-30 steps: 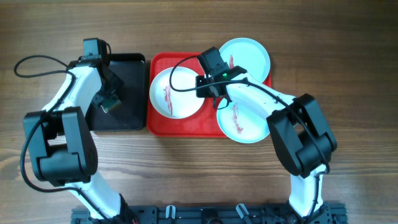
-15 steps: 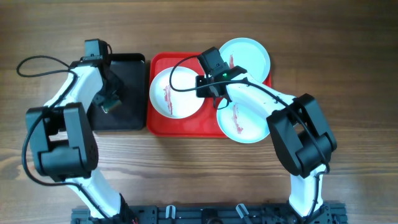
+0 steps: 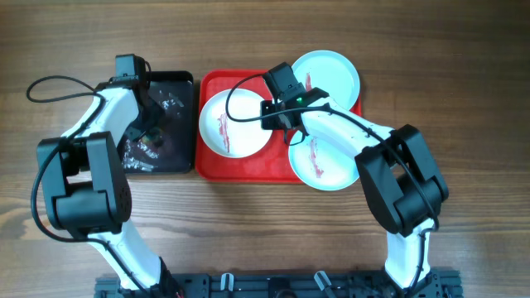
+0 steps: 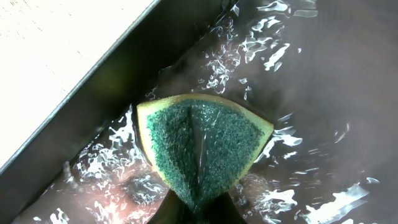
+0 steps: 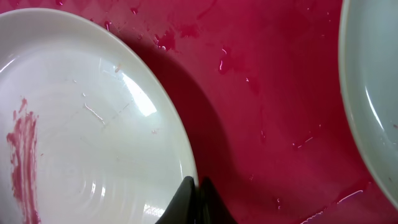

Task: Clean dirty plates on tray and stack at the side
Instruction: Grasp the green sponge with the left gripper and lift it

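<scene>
Step in hand: wetting the scrubber. Left claw squeezes the green sponge, dipped in water in the black tray. Right claw is closed, apparently pinching the rim of the smeared white plate on the red tray. Next, likely: carry the sponge across and scrub while the right claw steadies the plate.
</scene>
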You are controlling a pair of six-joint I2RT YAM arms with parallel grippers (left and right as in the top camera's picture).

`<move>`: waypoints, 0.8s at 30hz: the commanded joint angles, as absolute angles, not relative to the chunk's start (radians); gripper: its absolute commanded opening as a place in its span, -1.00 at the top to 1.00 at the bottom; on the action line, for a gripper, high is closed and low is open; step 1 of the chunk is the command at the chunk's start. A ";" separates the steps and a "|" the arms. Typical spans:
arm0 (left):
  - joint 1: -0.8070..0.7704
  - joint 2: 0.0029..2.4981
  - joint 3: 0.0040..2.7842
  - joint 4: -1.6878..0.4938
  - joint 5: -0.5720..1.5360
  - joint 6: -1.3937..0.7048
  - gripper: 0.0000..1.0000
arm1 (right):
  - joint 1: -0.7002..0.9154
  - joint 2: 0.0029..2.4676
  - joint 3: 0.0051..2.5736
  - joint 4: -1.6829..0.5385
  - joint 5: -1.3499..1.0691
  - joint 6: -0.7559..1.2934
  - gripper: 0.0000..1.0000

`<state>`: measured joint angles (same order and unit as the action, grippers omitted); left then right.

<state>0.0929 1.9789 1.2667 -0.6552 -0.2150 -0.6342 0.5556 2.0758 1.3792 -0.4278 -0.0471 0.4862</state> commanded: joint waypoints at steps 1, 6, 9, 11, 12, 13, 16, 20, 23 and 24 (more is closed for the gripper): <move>0.091 1.924 1.264 -0.665 -0.160 -0.599 0.92 | 0.560 2.102 1.399 -0.426 -0.072 0.500 0.90; 0.071 1.781 1.264 -0.693 -0.067 -0.497 0.92 | 0.556 2.102 1.399 -0.427 -0.102 0.497 0.91; 0.047 1.707 1.264 -0.728 -0.051 -0.463 0.92 | 0.544 2.102 1.399 -0.431 -0.131 0.496 0.91; 0.031 1.680 1.264 -0.738 -0.020 -0.406 0.92 | 0.534 2.102 1.399 -0.434 -0.154 0.497 0.91; 0.025 1.676 1.264 -0.739 -0.015 -0.388 0.92 | 0.529 2.102 1.399 -0.436 -0.161 0.497 0.91; 0.017 1.674 1.264 -0.744 -0.015 -0.368 0.92 | 0.521 2.102 1.399 -0.441 -0.171 0.496 0.91; 0.014 1.684 1.264 -0.756 -0.017 -0.342 0.92 | 0.504 2.102 1.399 -0.455 -0.185 0.496 0.91; 0.029 1.689 1.261 -0.761 -0.079 -0.281 0.92 | 0.496 2.102 1.399 -0.457 -0.194 0.496 0.91; 0.029 1.689 1.261 -0.768 -0.036 -0.234 0.92 | 0.495 2.102 1.399 -0.457 -0.205 0.493 0.91; 0.029 1.689 1.261 -0.768 0.006 -0.217 0.92 | 0.495 2.102 1.399 -0.457 -0.213 0.486 0.91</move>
<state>0.0223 1.6775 1.2621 -0.7635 -0.0540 -0.3138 0.5003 2.0758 1.3792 -0.4538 -0.1833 0.4862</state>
